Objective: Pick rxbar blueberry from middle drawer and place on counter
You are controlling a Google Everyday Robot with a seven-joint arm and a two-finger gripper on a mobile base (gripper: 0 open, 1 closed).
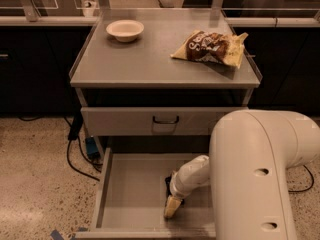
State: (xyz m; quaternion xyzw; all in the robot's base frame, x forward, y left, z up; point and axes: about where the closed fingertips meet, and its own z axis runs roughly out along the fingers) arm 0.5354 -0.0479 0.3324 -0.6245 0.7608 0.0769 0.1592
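The rxbar (168,183) shows only as a small dark patch on the drawer floor, touching the upper left side of the gripper (171,207) and mostly hidden by it; its wrapper print cannot be made out. The gripper is down inside the open middle drawer (131,191), its pale tip pointing at the front edge and low over the grey floor, right of the drawer's middle. Whether it is wide, narrow or holding the bar cannot be told from here. Bare drawer floor spreads to the left of the gripper as far as the low side wall. Up and to the right of the gripper, the white wrist runs into the large white arm (260,174), which covers the drawer's right part and fills the lower right of the view. Straight above the gripper sits the shut upper drawer (120,121) with its dark loop handle (165,120). Higher, the counter (150,61) carries a pale bowl (125,30) at its back left and a brown-and-yellow chip bag (212,48) at its back right, both well apart from the gripper. Far left of the gripper, dark cables (75,156) trail over the speckled floor (35,184) by the cart's leg.
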